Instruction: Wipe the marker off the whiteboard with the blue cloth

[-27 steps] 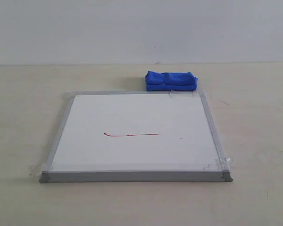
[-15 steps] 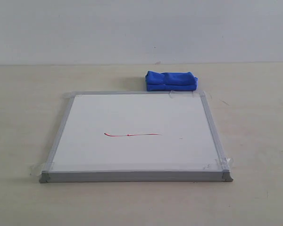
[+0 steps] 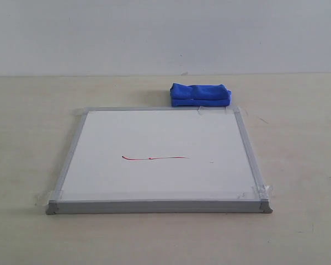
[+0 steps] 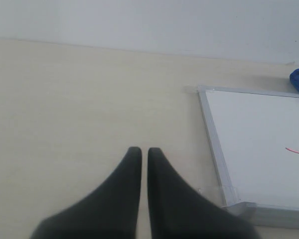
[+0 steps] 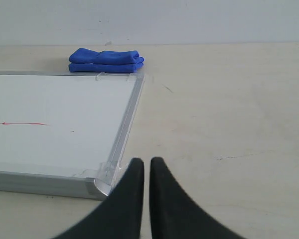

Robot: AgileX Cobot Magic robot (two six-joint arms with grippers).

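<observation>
Marker (image 3: 154, 158) line sits mid-board, with the whiteboard (image 3: 154, 127) lying flat in the middle of the table (image 3: 298, 165). Cloth (image 3: 201, 94) is bunched just behind the board, toward the table's far edge. Both claws are pressed together, gripping nothing. The left gripper (image 4: 140, 152) is off the board's near-left corner and the right gripper (image 5: 143, 162) off its near-right corner, both well apart from marker and cloth.

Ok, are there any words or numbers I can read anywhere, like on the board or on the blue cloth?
No, there are no words, numbers or signs to read in any view.
The whiteboard has only the red marker line on it. That is a plain stroke, not a letter.
The blue cloth shows no label or tag.
</observation>
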